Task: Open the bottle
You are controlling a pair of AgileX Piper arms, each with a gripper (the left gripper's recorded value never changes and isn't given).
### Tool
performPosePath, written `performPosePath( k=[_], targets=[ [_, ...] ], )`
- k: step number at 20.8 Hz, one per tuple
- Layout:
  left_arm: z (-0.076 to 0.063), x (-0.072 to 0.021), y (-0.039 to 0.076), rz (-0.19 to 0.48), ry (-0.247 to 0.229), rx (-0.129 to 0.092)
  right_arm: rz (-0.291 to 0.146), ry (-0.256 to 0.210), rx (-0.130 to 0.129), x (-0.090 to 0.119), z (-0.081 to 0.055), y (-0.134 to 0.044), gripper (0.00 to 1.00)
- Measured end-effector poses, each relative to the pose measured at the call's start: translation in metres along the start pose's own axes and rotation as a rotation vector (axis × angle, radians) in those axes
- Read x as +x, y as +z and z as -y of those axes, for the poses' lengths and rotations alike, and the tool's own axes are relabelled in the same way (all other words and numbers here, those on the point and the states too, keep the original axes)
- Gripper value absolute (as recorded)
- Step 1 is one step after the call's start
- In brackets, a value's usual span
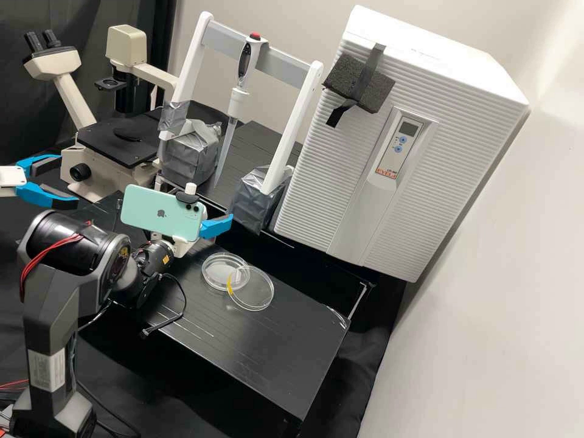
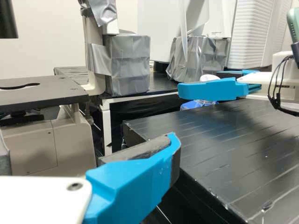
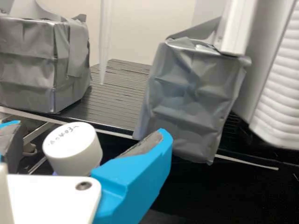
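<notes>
The bottle's white cap (image 3: 72,147) stands between my right gripper's (image 3: 86,137) two blue fingers, which are shut on the bottle just below the cap. In the high view that gripper (image 1: 204,219) hangs over the black bench's (image 1: 274,347) back left corner, behind a mint green phone (image 1: 161,213), with the cap (image 1: 190,188) poking up. The left wrist view shows the cap (image 2: 209,77) and the bluish bottle body (image 2: 196,104) behind one right finger (image 2: 215,88). My left gripper (image 1: 52,179) stands open and holds nothing at the far left, off the bench.
Two clear petri dishes (image 1: 238,280) lie mid-bench. A beige microscope (image 1: 103,140) stands behind my left gripper. A pipette (image 1: 234,109) hangs from a white stand on tape-wrapped blocks (image 1: 188,152). A large white ribbed instrument (image 1: 401,140) fills the right.
</notes>
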Motion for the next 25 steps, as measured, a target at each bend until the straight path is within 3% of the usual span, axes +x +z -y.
performPosePath(
  k=[13,25],
  targets=[
    [0.0004,0.0006,0.0016,0.007,-0.002,0.000,-0.020,-0.007,-0.059,-0.0006,0.0042,-0.0065,0.00],
    [0.0007,0.0009,0.0024,0.011,-0.003,0.007,-0.015,-0.003,-0.058,-0.0005,0.0039,-0.0061,0.00]
  ],
)
